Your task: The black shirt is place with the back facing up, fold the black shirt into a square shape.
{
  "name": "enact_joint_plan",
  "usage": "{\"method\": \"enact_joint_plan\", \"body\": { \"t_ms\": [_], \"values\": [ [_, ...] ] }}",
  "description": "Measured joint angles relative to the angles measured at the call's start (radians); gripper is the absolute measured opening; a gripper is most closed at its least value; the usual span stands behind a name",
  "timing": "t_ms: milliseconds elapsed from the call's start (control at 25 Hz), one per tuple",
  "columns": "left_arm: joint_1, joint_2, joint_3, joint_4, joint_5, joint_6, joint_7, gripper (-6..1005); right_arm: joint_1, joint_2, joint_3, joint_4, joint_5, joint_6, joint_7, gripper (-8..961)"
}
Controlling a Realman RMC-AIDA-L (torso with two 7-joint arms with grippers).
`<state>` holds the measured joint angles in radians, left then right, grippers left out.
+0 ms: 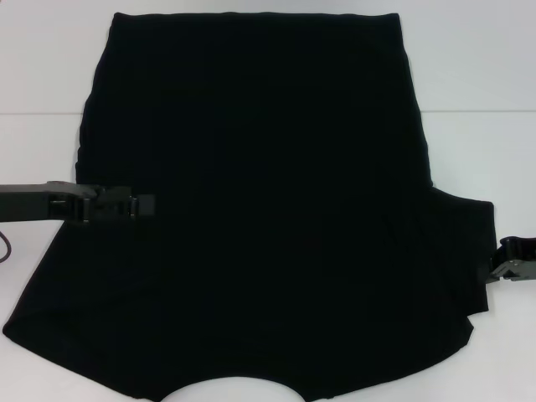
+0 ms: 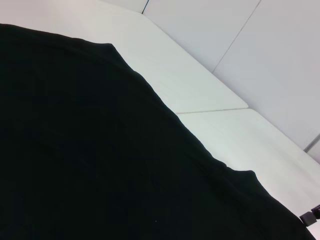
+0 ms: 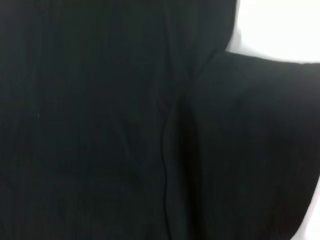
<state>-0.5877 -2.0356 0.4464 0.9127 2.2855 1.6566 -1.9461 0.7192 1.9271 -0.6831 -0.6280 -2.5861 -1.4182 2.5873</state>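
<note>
The black shirt (image 1: 268, 167) lies flat on the white table (image 1: 477, 75), plain side up. Its curved neckline is at the near edge and its hem at the far edge. The right sleeve (image 1: 465, 243) sticks out flat to the right; no left sleeve sticks out. My left gripper (image 1: 149, 205) reaches in from the left and sits over the shirt's left side. My right gripper (image 1: 505, 266) is at the outer edge of the right sleeve. The shirt covers the lower left of the left wrist view (image 2: 75, 150) and fills the right wrist view (image 3: 100, 125), where the sleeve seam shows.
The white table shows on both sides of the shirt and beyond the hem, with a seam line (image 1: 477, 111) across it. White wall panels (image 2: 260, 45) stand behind the table. A dark cable (image 1: 4, 247) hangs by the left arm.
</note>
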Motion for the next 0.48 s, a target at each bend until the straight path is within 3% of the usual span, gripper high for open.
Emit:
{"method": "enact_joint_plan", "body": {
  "t_ms": [40, 480],
  "values": [
    [0.0, 0.0, 0.0, 0.0, 0.0, 0.0, 0.0, 644, 0.0, 0.0, 0.0, 0.002, 0.0, 0.0, 0.0, 72],
    [0.001, 0.0, 0.0, 0.0, -0.003, 0.002, 0.002, 645, -0.019, -0.01, 0.02, -0.007, 0.007, -0.006, -0.011, 16]
  ]
}}
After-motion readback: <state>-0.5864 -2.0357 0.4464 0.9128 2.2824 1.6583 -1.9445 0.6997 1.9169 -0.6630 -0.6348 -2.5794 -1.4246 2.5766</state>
